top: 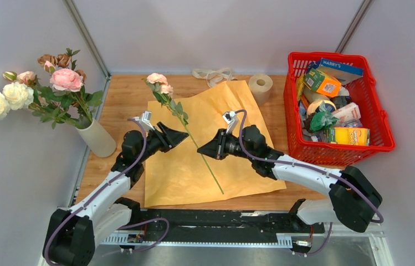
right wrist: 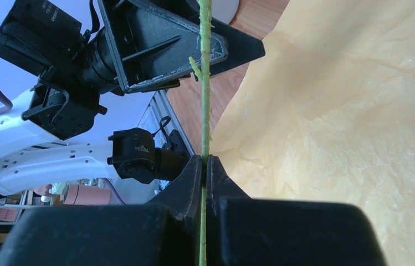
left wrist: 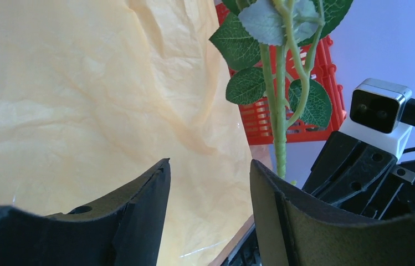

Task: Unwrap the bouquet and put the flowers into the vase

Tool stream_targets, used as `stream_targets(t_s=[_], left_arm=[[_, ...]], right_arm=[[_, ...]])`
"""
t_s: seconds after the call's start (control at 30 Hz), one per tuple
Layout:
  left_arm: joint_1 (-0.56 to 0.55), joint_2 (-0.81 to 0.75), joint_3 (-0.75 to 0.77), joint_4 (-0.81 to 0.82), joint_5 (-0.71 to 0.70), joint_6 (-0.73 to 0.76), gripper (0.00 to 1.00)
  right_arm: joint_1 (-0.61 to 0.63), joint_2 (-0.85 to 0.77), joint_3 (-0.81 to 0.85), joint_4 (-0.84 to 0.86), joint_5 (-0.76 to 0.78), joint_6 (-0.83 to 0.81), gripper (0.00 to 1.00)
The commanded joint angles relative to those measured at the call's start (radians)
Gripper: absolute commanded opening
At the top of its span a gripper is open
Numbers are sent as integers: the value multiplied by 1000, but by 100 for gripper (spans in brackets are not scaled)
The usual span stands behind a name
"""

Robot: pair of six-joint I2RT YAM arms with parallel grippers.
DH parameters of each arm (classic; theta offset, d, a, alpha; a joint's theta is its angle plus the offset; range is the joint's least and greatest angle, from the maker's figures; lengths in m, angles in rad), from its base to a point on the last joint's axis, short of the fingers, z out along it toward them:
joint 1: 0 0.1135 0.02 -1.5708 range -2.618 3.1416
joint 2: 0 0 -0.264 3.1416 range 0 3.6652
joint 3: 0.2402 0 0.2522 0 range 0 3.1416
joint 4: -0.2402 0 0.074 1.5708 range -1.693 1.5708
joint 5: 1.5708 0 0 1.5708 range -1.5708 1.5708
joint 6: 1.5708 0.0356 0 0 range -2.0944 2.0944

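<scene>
Over the middle of the tabletop (top: 127,97), above the spread yellow-tan paper (top: 188,177), both arms reach inward from the near corners, their tips facing each other. The right pincer (top: 201,151) is clamped on the thin green stem of one pink flower (top: 178,112). The left pincer (top: 184,134) stands with jaws apart just beside that stem. The vase (top: 98,138), holding other flowers (top: 63,80), stands at the left edge.
</scene>
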Motion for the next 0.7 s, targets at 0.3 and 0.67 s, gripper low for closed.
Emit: stream_targets(t_s=[0.3,0.67], left_arm=[[-6,-119,-30,47,13,25,64],[-16,-66,21,91,53,34,64]], right_arm=[[7,-60,-9,20,35,12,0],[31,-8,-22,83,-28,-10,0]])
